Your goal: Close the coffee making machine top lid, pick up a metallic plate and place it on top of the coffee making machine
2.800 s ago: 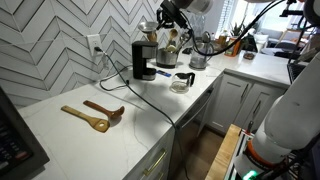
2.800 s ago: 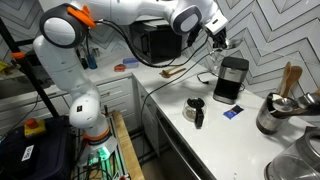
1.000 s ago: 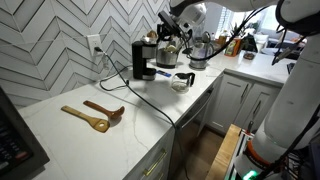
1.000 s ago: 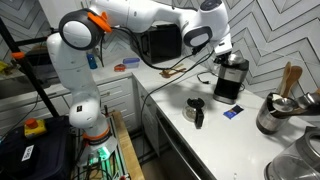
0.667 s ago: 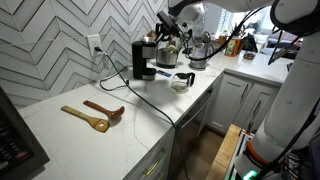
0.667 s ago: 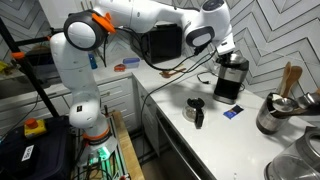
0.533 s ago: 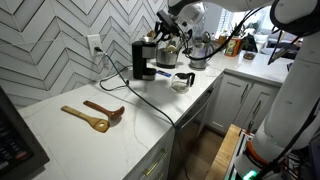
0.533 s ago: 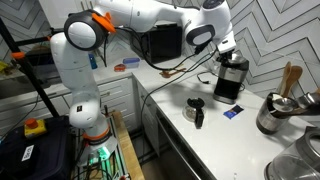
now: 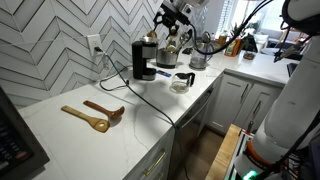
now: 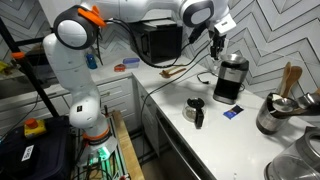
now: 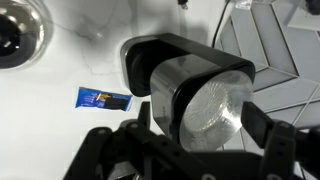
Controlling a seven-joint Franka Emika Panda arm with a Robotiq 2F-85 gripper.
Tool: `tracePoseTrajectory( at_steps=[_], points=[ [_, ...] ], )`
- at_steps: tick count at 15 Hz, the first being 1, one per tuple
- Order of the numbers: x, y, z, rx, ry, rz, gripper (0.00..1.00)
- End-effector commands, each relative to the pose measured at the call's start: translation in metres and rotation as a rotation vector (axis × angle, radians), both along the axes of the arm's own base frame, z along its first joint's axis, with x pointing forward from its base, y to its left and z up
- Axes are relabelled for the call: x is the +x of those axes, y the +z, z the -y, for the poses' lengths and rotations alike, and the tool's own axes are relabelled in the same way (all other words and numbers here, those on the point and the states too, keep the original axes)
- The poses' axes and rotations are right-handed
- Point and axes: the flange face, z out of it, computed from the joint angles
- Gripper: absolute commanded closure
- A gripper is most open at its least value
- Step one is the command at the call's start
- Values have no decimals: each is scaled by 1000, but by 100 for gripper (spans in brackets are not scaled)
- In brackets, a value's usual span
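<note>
The black coffee making machine [image 9: 145, 62] [image 10: 229, 80] [image 11: 160, 58] stands by the tiled wall. Its top lid is down and almost fully covered by the metallic plate [image 9: 148, 41] [image 10: 232, 58] [image 11: 214, 110], a shiny silver disc lying flat on top. My gripper [image 9: 170, 24] [image 10: 215, 38] [image 11: 200, 118] hangs a little above the plate and is open. In the wrist view its fingers [image 11: 258, 122] stand on either side of the disc, apart from it and holding nothing.
A glass carafe [image 9: 182, 82] [image 10: 196, 110] [image 11: 18, 30] sits on the counter in front of the machine, with a blue packet [image 10: 231, 113] [image 11: 104, 99] beside it. Wooden spoons [image 9: 95, 115] lie further along. A metal pot with utensils [image 10: 276, 110] stands nearby. The power cord [image 9: 150, 100] trails across the counter.
The gripper has opened, let go of the plate on the machine's top, and lifted away from it.
</note>
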Motion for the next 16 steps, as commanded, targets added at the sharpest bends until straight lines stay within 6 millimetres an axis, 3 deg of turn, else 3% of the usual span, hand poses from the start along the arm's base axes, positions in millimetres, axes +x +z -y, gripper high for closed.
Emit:
tracePoseTrajectory(
  at_steps=[1, 11, 12, 16],
  points=[
    [-19, 25, -6, -125, 118, -92, 0],
    [-38, 69, -22, -496, 300, -88, 0],
    [-28, 65, -19, -435, 283, -95, 0],
    [-28, 67, -19, -440, 283, -92, 0]
  ],
)
